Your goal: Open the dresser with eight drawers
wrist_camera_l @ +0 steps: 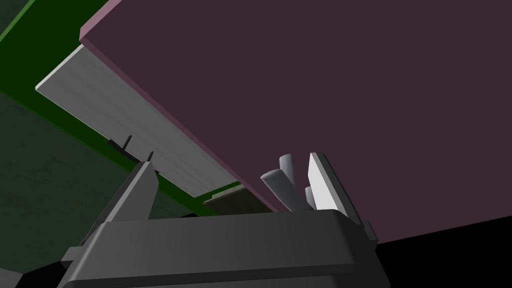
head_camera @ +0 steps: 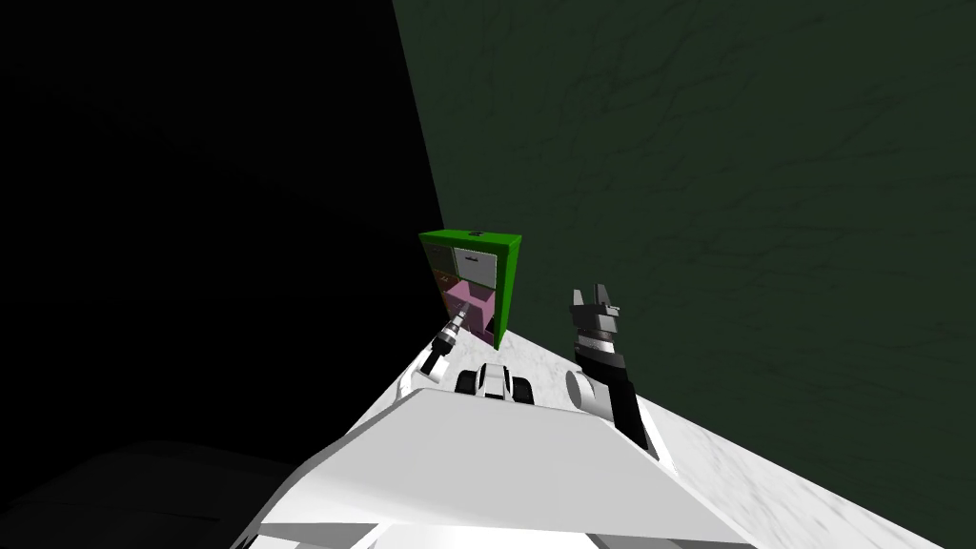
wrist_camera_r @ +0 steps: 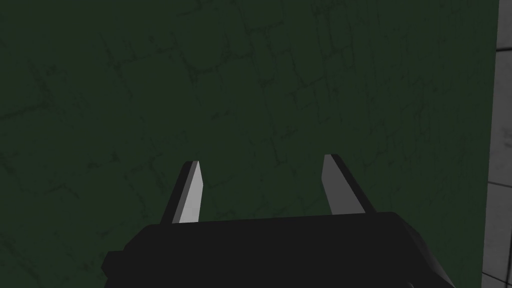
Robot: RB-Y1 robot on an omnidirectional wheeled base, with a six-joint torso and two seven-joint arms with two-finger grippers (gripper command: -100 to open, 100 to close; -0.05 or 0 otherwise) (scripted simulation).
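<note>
The green dresser (head_camera: pixel 507 272) stands against the dark green wall, with grey-white drawer fronts (head_camera: pixel 474 263) near its top. A pink drawer (head_camera: pixel 474 303) lower down sticks out from the frame. My left gripper (head_camera: pixel 459 318) is right at that drawer. In the left wrist view, the left gripper (wrist_camera_l: pixel 232 158) is open, close against the drawer's mauve front (wrist_camera_l: pixel 325 90). A light grey handle (wrist_camera_l: pixel 279 181) sits just inside one of its fingers (wrist_camera_l: pixel 324 182), and nothing presses it from the other side. A white drawer front (wrist_camera_l: pixel 125 125) with a small dark handle (wrist_camera_l: pixel 122 145) lies beyond. My right gripper (head_camera: pixel 596 295) is raised to the right of the dresser, open (wrist_camera_r: pixel 261 160) and holding nothing.
The dark green wall (head_camera: pixel 724 191) runs along the right, close behind the dresser. A strip of white marbled floor (head_camera: pixel 762 486) leads from me to the dresser. A black area (head_camera: pixel 191 238) lies to the left of the dresser.
</note>
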